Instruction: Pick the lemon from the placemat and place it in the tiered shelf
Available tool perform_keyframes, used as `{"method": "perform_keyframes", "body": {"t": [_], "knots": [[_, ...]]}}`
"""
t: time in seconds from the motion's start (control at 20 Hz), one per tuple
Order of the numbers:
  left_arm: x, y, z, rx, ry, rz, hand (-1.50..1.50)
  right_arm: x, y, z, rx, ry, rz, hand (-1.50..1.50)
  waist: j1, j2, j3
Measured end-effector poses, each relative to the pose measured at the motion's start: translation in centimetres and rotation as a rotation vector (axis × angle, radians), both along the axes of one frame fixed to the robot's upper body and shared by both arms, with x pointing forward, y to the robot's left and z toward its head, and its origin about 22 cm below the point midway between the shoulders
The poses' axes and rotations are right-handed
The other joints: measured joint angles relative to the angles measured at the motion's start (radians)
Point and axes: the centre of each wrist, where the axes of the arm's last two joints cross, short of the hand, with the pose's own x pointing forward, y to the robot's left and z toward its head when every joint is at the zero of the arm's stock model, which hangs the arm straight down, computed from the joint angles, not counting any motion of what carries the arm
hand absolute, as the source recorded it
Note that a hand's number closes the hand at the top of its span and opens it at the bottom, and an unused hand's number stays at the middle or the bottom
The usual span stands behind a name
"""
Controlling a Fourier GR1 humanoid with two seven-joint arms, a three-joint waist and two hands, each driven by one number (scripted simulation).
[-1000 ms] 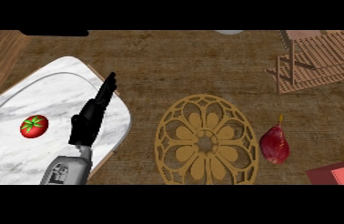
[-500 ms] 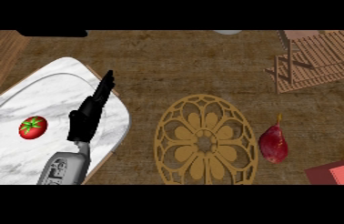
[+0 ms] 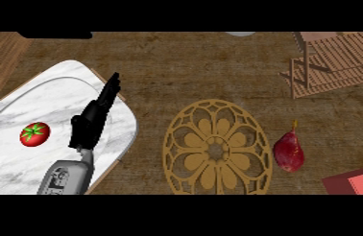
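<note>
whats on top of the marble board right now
A tomato lies on the marble board, and the left hand hangs over its right part with straight fingers. What the hand and forearm cover cannot be seen.

Brown wood-grain counter [image 3: 191, 67] fills view; darker wooden strip [image 3: 10, 53] at upper left edge.

My one view looks steeply down from my head onto the counter [image 3: 177, 81], fairly close.
</note>
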Motion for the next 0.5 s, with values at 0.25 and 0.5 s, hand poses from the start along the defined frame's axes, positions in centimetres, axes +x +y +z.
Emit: {"method": "perform_keyframes", "body": {"t": [0.25, 0.5], "knots": [[0.1, 0.0, -0.4, -0.005, 0.004, 0.009, 0.0, -5.1, -3.5, 0.1, 0.038, 0.134, -0.025, -1.5, -0.01, 0.002, 0.001], [-0.1, 0.0, -0.8, -0.012, 0.01, 0.022, 0.0, -10.0, -6.2, -0.7, 0.026, 0.231, -0.018, -1.5, -0.02, 0.004, 0.005]]}}
